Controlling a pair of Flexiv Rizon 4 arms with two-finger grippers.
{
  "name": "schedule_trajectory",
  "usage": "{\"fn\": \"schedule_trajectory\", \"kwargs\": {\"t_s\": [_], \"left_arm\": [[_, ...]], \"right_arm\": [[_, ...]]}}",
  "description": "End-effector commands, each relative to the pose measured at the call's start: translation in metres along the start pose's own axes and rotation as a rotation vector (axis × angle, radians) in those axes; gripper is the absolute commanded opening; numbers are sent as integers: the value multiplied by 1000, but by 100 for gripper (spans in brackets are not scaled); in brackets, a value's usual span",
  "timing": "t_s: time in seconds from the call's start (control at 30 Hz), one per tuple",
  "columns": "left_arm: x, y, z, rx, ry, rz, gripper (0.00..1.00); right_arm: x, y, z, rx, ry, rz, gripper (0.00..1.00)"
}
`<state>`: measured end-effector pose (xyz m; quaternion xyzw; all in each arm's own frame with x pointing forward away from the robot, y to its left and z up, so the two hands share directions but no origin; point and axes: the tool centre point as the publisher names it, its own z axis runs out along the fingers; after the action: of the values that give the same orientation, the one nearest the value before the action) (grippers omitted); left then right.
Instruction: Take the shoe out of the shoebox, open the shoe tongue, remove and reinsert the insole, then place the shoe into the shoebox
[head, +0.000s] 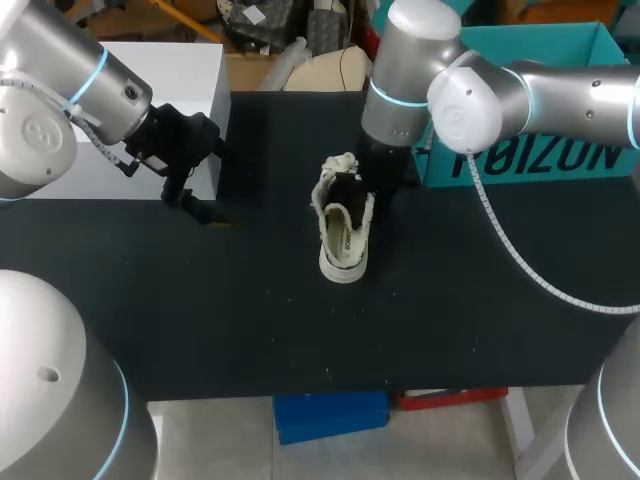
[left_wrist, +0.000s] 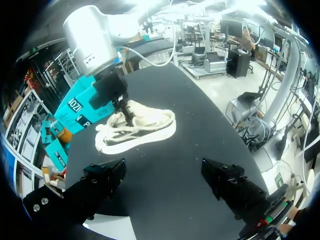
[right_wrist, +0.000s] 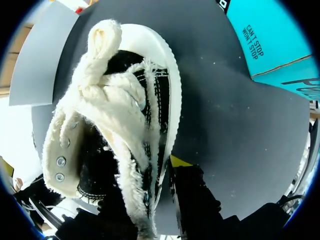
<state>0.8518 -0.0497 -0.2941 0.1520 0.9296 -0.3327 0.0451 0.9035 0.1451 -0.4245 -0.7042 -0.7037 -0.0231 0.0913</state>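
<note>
The shoe (head: 343, 232) is cream-white, with frayed, fuzzy cream edging and laces, a black lining, black stitch lines along its side and silver eyelets. Its ribbed sole rim is plain white. The tabletop (head: 250, 330) is matte black, flecked with a few pale specks. At two o'clock on it in the head view, the shoebox (head: 560, 160) is teal with black lettering. At ten o'clock, a box (head: 190, 70) is plain white. The left arm (head: 60, 90) and right arm (head: 500, 95) are silver-grey, with thin light-blue rings at the joints. The left gripper (left_wrist: 164, 172) is black. The right gripper (head: 352, 188) is black too, with one yellow tip showing beside the shoe's sole in its wrist view.
</note>
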Motion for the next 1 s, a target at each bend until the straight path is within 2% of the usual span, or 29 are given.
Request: {"fn": "schedule_trajectory", "kwargs": {"t_s": [0.03, 0.2, 0.37, 0.43, 0.5, 0.57, 0.7, 0.73, 0.83, 1.0], "left_arm": [[1, 0, 0, -1, -3, 1, 100], [1, 0, 0, -1, -3, 1, 100], [1, 0, 0, -1, -3, 1, 100], [1, 0, 0, -1, -3, 1, 100], [1, 0, 0, -1, -3, 1, 100], [1, 0, 0, -1, -3, 1, 100], [1, 0, 0, -1, -3, 1, 100], [1, 0, 0, -1, -3, 1, 100], [1, 0, 0, -1, -3, 1, 100], [1, 0, 0, -1, -3, 1, 100]], "right_arm": [[2, 2, 4, 1, -4, 11, 0], [4, -3, 3, 4, 6, 28, 0], [12, -10, -19, 14, 17, 19, 0], [16, -14, -34, 46, 4, -8, 0], [17, -19, -50, 38, -12, -34, 0], [15, -28, -81, 55, -50, -66, 0], [6, -44, -123, 63, -128, -177, 0], [3, -47, -136, 63, -148, -230, 0], [-5, -51, -177, 58, -210, -551, 0], [-22, -41, -231, 138, -287, -938, 0]]}}
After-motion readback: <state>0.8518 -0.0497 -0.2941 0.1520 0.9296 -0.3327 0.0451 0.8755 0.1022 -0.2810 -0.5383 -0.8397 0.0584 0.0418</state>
